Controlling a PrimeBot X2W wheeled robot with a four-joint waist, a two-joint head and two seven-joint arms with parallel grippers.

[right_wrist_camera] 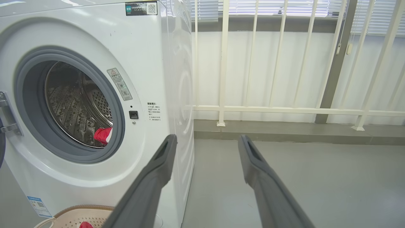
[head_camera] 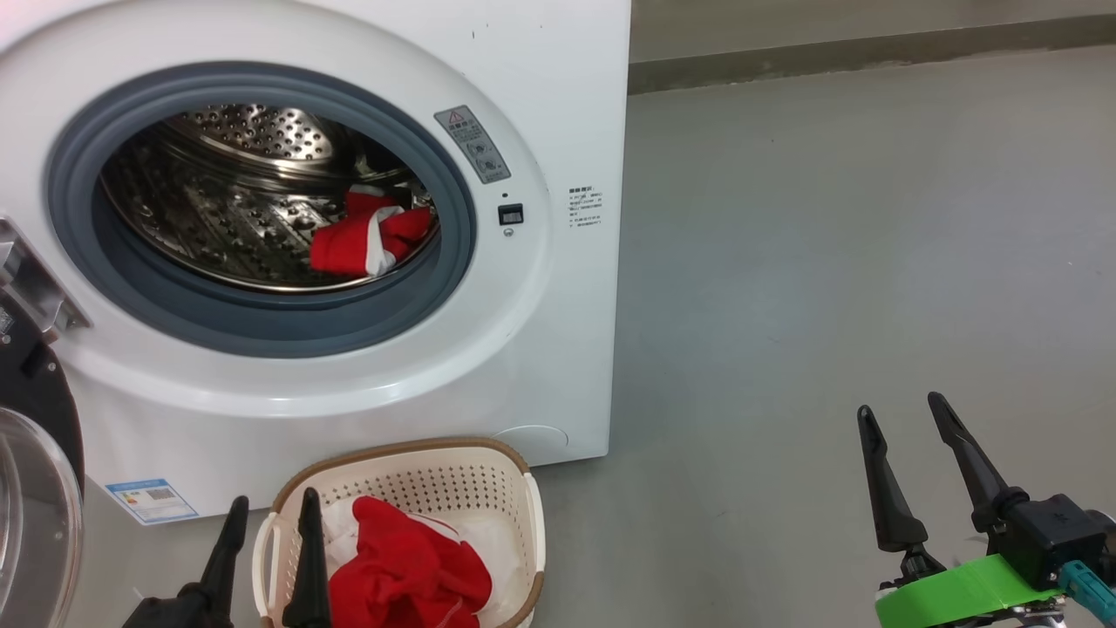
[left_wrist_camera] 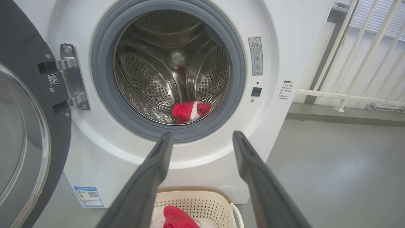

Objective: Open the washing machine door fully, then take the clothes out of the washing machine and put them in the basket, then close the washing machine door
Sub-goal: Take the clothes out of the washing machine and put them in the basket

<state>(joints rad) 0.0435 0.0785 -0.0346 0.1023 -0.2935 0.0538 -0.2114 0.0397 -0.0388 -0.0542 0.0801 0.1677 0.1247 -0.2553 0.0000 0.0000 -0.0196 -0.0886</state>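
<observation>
Washing machine door point(head_camera: 35, 488) open; one garment point(head_camera: 370, 240) left in the drum point(head_camera: 218, 201).
The door stood swung wide at far left. The left gripper point(head_camera: 273, 499) hung at the left rim of the basket point(head_camera: 401, 449), fingers spread wide, holding nothing; red clothes point(head_camera: 405, 567) lay inside it. The red-and-white garment lay at the drum's front lip, judged light, limp, best pinched at its raised fold. The right gripper point(head_camera: 899, 404), well apart over bare floor point(head_camera: 828, 218), was equally spread and empty.

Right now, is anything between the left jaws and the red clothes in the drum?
Nothing visible. The washing machine door stands swung open to the left, the red clothes lie near the front edge of the drum, and the basket sits below that path.
</observation>
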